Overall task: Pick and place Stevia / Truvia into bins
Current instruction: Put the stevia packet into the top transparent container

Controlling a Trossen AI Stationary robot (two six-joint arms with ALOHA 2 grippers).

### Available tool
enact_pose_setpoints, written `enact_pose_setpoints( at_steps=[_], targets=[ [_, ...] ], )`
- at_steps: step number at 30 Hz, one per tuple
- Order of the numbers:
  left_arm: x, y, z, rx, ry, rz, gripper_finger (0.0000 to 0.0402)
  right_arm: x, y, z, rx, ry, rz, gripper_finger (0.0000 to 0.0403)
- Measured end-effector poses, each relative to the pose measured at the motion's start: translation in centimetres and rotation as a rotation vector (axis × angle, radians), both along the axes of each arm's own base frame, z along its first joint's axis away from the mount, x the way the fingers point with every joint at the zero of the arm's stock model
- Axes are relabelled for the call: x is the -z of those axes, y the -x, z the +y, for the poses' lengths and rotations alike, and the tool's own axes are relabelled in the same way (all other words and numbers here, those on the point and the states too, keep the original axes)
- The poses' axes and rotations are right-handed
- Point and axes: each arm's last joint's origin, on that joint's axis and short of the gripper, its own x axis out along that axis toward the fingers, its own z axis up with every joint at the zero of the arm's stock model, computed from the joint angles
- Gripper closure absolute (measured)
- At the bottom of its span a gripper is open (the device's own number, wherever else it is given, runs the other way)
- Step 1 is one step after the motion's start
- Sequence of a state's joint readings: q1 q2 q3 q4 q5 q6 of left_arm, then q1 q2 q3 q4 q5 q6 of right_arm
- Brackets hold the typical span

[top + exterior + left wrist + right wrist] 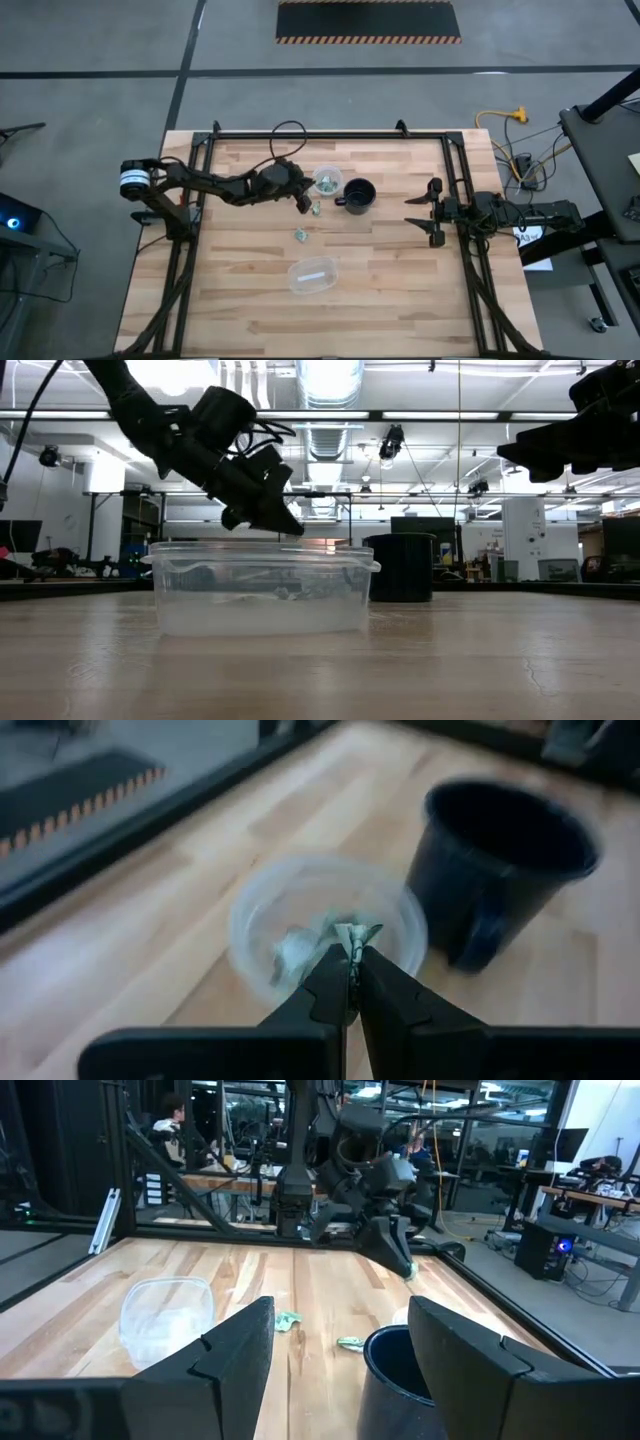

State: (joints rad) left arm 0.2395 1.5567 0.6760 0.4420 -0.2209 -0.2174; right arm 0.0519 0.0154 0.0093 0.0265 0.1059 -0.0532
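Holding a packet (357, 936) pinched shut in the left gripper (351, 982) just over the cup's (262, 896) near rim beside the mug (505, 860), you risk dropping it outside if you release early, while the right gripper (340, 1342) waits open at the right.

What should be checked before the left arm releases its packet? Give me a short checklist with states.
1. Left gripper shut on a packet: ok.
2. Packet above the clear cup: ok in the left wrist view.
3. Cup upright beside the black mug: ok.
4. Right gripper open, waiting clear at the table's right edge: ok.
5. Loose packets left on the table: not ok, two remain.
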Motion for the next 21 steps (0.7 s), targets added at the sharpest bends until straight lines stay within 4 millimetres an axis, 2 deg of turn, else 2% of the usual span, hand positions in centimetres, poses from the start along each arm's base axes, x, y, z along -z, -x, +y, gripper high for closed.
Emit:
enact_pose_setpoints(
  at_steps=[9, 21],
  targets=[
    [1.3, -0.7, -0.2, 0.023, -0.092, -0.216, 0.0402, 0.0, 0.0, 0.0, -0.001, 0.0, 0.001, 0.0181],
    [4.3, -1.9, 0.3, -0.05, -0.134, -0.307, 0.0401, 0.0, 0.0, 0.0, 0.0, 0.0, 0.0, 0.0181]
  ],
)
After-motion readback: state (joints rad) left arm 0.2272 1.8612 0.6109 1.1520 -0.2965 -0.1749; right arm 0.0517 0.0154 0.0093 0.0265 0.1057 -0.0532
